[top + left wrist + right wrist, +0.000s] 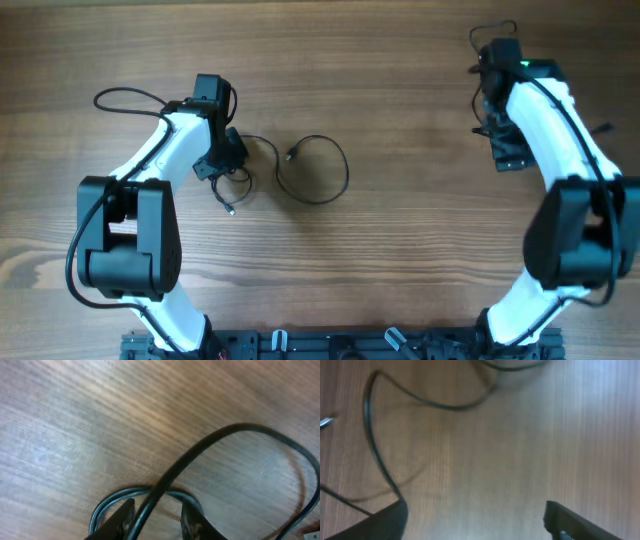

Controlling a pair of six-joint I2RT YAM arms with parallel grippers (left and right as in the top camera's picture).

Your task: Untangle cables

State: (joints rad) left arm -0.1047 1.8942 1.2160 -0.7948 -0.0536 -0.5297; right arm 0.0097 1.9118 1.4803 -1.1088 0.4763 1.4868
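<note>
Thin black cables lie at the table's middle left. One forms an open loop (346,172) with a small plug (291,154). Another curls under my left gripper (228,165) and ends in a plug (230,210). In the left wrist view a cable strand (210,440) rises from between my left gripper's fingers (157,520) and rests against the left finger. There is a gap to the right finger. A small coil (107,500) lies on the wood below it. My right gripper (508,160) is open and empty at the far right, just above another thin black cable; its fingers (475,520) are spread wide.
The table (400,250) is bare wood. The right wrist view shows a thin dark cord (370,445) on the wood to the left of the fingers. The arms' own thicker black cables (120,95) loop by the left arm and the right arm (490,30).
</note>
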